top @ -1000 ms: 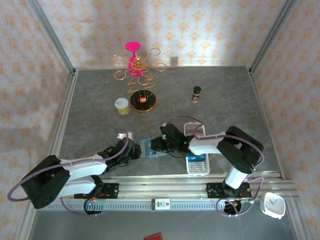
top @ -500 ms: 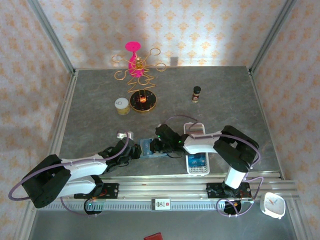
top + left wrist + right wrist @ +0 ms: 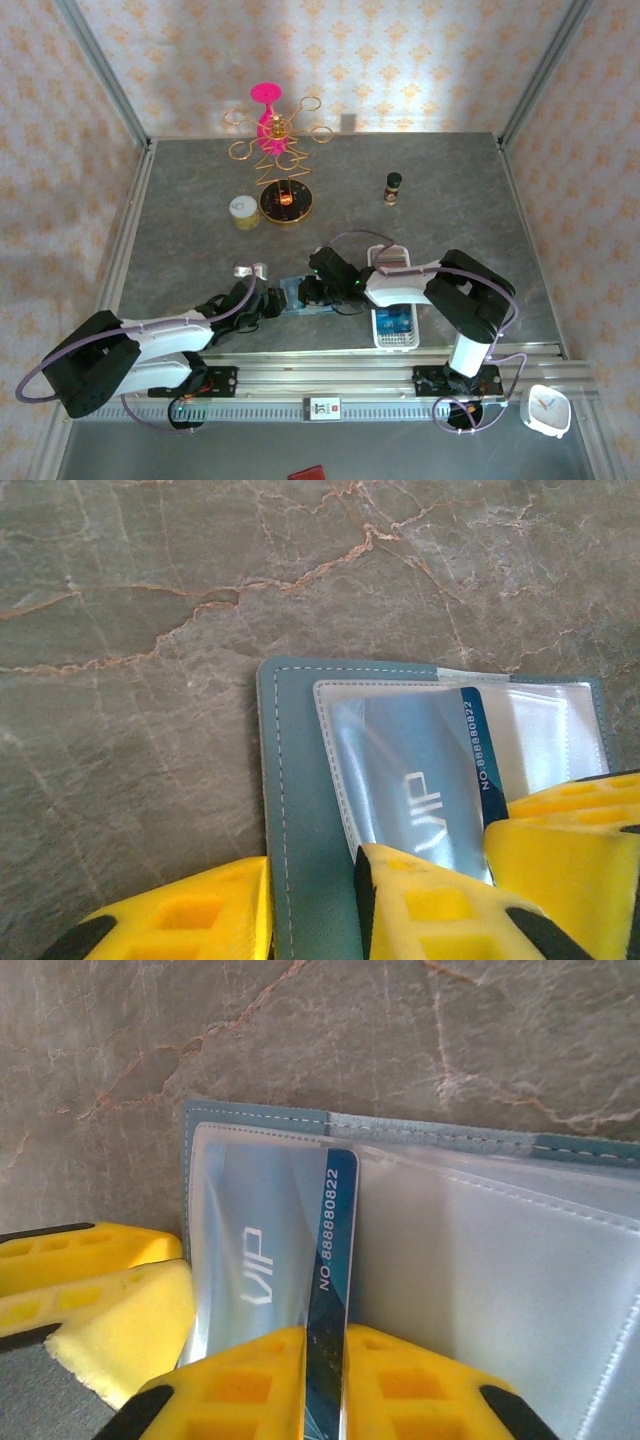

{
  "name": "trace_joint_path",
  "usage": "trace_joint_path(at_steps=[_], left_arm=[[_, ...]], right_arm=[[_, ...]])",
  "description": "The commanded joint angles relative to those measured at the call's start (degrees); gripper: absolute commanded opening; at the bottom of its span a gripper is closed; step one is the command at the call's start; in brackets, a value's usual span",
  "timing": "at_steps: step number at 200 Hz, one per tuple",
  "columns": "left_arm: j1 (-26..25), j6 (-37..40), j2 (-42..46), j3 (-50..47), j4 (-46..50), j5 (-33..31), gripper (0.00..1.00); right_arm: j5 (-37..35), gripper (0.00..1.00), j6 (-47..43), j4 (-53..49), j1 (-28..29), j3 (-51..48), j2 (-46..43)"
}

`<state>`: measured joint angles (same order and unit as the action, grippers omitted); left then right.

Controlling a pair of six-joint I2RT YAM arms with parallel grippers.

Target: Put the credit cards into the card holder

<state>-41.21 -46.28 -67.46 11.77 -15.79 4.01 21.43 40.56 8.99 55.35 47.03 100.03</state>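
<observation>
Within card holder (image 3: pixel 250 1115), blue card (image 3: pixel 335 1230) pointing away from right hand (image 3: pixel 325 1348) (pinched)

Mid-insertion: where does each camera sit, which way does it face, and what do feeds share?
Top external: above and behind the bases, looking down on the grey marbled table; both arms, left gripper, right gripper.
Left wrist: looks down at the teal-blue folding card holder; own yellow fingers at bottom.
Right wrist: looks down; own yellow fingers pinch the bright blue plastic card.
Shared: both wrist views show card and holder.

High rear camera over the whole table (image 3: pixel 450 200), wrist cameras close above the card holder (image 3: pixel 300 810) (common to all)
</observation>
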Motion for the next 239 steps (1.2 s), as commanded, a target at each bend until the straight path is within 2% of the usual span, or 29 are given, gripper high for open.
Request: trace_joint_path(at_steps=[1, 31, 44, 67, 105, 164, 197, 239], left_arm=[[-0.05, -0.99, -1.98, -1.79, -0.57, 4.74, 0.30], [-0.05, -1.00, -1.72, -2.31, -0.34, 4.38, 0.32], [-0.04, -1.00, -1.49, -2.45, -0.47, 4.34, 0.34], [-0.05, -0.83, -1.10, -2.37, -0.03, 4.17, 0.34], [-0.05, -1.09, -0.68, -2.72, -0.14, 3.99, 0.36], [-0.10, -1.50, -0.61, -3.16, -1.45, 4.69, 0.39], [-0.09, -1.62, -0.15, -3.42, -1.37, 4.34, 0.38], [-0.09, -1.35, 1.68, -3.07, 3.01, -0.12, 0.37]], right_arm=[[0.57, 0.20, 1.81, 3.12, 0.80, -0.83, -1.92], [-3.87, 0.29, 0.96, -0.97, 0.80, -0.66, -3.62], [-4.89, 0.29, 0.73, -1.77, 0.75, -0.94, -4.52], [-5.56, 0.27, 0.33, -2.89, 0.79, -1.12, -5.47], [-5.39, 0.19, 0.15, -3.30, 0.88, -1.23, -4.56], [-3.35, 0.17, 0.34, -2.05, 1.32, 0.23, -1.83], [-1.96, 0.15, 0.41, -1.54, 1.85, 1.40, 0.07], [-3.11, 0.19, -0.05, -2.86, 1.93, 1.45, -0.25]])
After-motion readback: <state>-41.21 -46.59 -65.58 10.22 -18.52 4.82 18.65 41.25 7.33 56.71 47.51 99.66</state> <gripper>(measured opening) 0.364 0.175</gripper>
